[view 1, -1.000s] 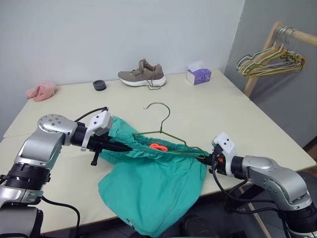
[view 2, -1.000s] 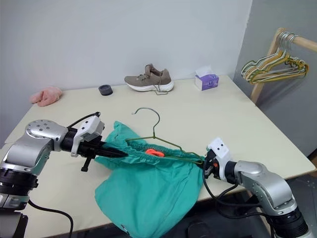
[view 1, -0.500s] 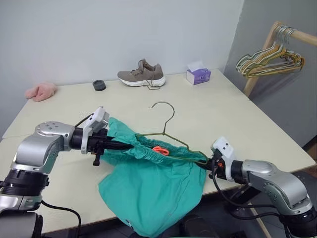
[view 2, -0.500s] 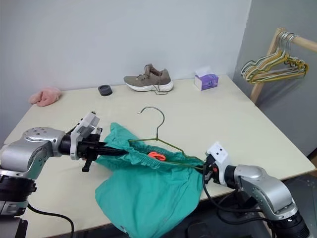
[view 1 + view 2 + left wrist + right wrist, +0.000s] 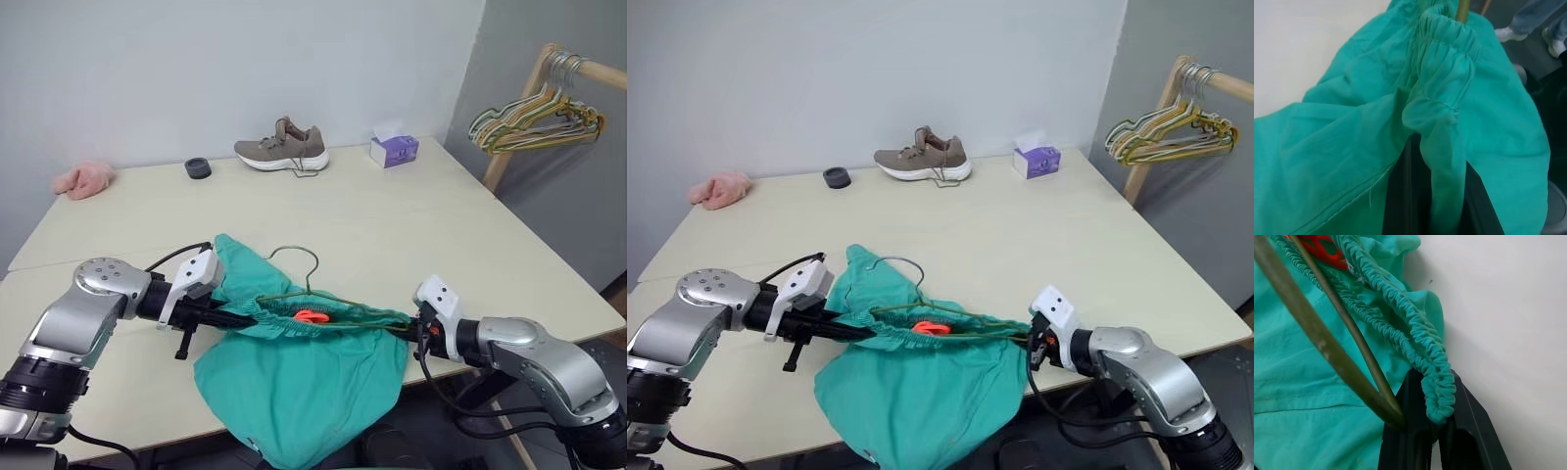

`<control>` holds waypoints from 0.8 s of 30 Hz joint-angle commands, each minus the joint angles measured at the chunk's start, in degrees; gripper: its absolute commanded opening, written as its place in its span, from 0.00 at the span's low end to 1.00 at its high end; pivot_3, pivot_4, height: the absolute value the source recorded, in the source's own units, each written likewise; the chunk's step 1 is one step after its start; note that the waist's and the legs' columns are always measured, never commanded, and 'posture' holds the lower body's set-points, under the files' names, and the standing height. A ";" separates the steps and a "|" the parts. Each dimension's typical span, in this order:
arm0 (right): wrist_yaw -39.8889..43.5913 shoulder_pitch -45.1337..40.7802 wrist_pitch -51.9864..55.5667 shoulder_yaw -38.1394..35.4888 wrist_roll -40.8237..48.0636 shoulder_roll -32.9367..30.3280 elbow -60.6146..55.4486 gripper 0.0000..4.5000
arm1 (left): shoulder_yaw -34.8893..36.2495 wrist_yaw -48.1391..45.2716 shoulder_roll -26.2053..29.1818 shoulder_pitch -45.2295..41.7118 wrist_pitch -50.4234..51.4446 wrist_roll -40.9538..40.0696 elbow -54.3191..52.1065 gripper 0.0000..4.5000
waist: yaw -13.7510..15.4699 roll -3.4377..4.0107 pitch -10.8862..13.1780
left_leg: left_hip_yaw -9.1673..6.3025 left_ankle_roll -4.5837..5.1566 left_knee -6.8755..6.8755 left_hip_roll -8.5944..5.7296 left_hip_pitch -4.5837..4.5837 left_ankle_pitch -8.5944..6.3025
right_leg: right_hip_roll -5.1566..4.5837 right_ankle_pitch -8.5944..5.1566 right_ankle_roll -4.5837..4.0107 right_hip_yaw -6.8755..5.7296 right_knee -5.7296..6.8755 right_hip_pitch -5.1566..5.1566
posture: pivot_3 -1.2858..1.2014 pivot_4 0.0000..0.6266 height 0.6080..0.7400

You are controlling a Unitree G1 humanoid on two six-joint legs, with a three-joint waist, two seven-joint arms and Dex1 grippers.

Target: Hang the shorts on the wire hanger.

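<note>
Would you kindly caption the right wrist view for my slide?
Right gripper shut on the shorts waistband, the wire hanger corner against one finger.

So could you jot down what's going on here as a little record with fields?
Shorts: teal, waistband stretched between both grippers, legs draped over the table edge
Wire hanger: lying in the waistband, hook on the fabric
Left gripper: shut on the waistband
Right gripper: shut on waistband, hanger end against one finger
Table: shoe, tissue box, pink cloth

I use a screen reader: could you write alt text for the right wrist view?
The black end effector is shut on the gathered waistband of the teal-green fabric shorts, with the corner of the thin olive-grey wire hanger against one finger, beside the pale table.
</note>
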 commanded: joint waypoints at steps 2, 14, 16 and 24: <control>0.96 -2.28 1.28 1.28 -0.25 -1.17 -2.59 0.00 | 0.68 3.58 -2.85 0.21 -1.69 1.11 0.61 0.00 | 0.04 0.00 0.00 | 0.00 0.00 0.01 0.00 0.00 0.00 | 0.00 0.00 0.00 0.00 -0.01 0.01 | 0.40 0.00 1.00; 9.41 -1.95 -2.50 4.65 -4.35 -14.86 -6.40 0.65 | 1.42 5.83 -4.78 0.98 0.83 -0.19 -1.94 0.00 | 0.02 0.06 0.04 | 0.01 0.00 0.00 0.00 -0.02 0.00 | -0.01 0.00 0.01 -0.02 -0.04 0.00 | 0.41 0.00 1.00; 11.12 -1.68 -3.50 3.93 -4.61 -17.23 -6.60 0.82 | 1.38 5.91 -4.83 0.87 0.97 -0.25 -2.08 0.00 | 0.01 0.03 0.03 | 0.00 0.00 0.01 0.00 -0.02 0.00 | -0.01 0.00 0.01 -0.04 -0.06 0.01 | 0.40 0.00 1.00; 20.30 1.15 -10.40 -6.79 -1.81 -26.07 -3.67 0.88 | 1.00 6.60 -5.70 0.06 1.64 -0.57 -2.81 0.00 | -0.03 0.03 0.03 | 0.06 0.00 0.01 0.00 -0.02 0.00 | -0.02 0.00 0.02 -0.04 -0.15 0.05 | 0.40 0.00 1.00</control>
